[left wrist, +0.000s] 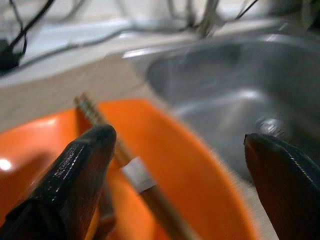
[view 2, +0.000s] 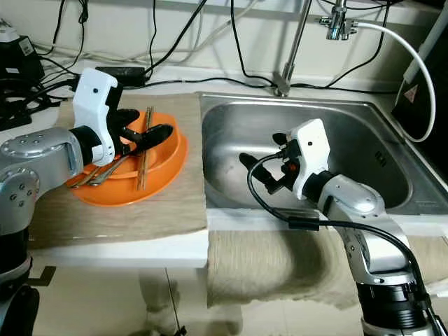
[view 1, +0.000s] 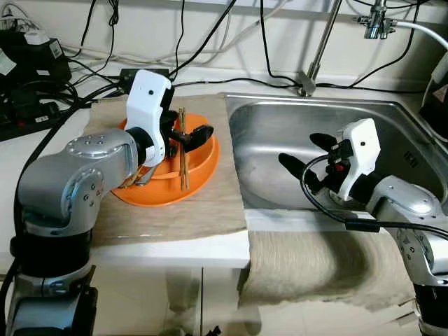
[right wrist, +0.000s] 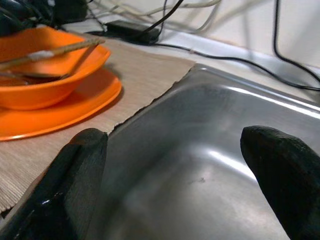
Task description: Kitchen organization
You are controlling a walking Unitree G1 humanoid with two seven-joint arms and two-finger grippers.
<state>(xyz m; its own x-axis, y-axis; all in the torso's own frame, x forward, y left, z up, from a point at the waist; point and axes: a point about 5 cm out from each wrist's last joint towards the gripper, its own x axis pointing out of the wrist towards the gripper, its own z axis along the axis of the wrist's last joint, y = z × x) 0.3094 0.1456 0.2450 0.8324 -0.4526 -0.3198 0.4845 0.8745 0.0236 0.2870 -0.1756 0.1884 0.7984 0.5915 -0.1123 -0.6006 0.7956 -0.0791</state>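
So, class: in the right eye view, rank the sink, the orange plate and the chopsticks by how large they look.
1. sink
2. orange plate
3. chopsticks

Both claws point(view 1: 190, 134) point(view 1: 306, 152) agape

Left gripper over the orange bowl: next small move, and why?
Probably lower the left gripper a little and close on the chopsticks. Its fingers are open right above them, and they lie across the orange bowl beside the sink. The right gripper hangs open over the basin.
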